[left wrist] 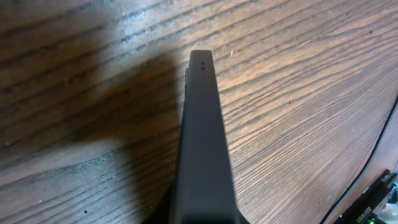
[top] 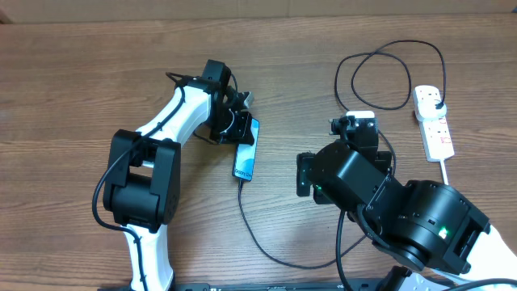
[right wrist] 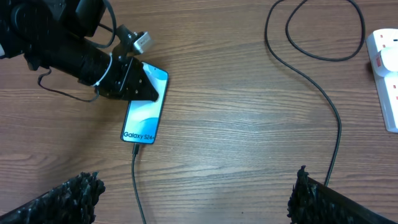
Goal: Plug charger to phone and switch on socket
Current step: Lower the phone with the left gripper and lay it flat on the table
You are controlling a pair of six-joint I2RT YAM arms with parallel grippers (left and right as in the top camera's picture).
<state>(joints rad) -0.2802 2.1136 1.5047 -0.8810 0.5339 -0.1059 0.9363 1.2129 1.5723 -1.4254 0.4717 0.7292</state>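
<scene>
The phone (top: pixel 246 153) lies mid-table with its light-blue screen lit. My left gripper (top: pixel 241 128) is shut on its far end. In the right wrist view one black finger (right wrist: pixel 138 84) lies over the screen of the phone (right wrist: pixel 146 115). The left wrist view shows only the phone's dark edge (left wrist: pixel 202 137), no fingers. The charger (top: pixel 250 226) runs its thin black cable from the phone's near end in a loop to a white plug (top: pixel 436 100) in the white socket (top: pixel 434 123). My right gripper (right wrist: pixel 194 177) hangs open and empty over bare wood right of the phone.
The socket's thick white cord (top: pixel 446 172) trails toward the front right. The right arm's black body (top: pixel 404 210) fills the front right corner. The left arm (top: pixel 141 186) stands at the front left. Cable loops (top: pixel 388 73) lie at the back right.
</scene>
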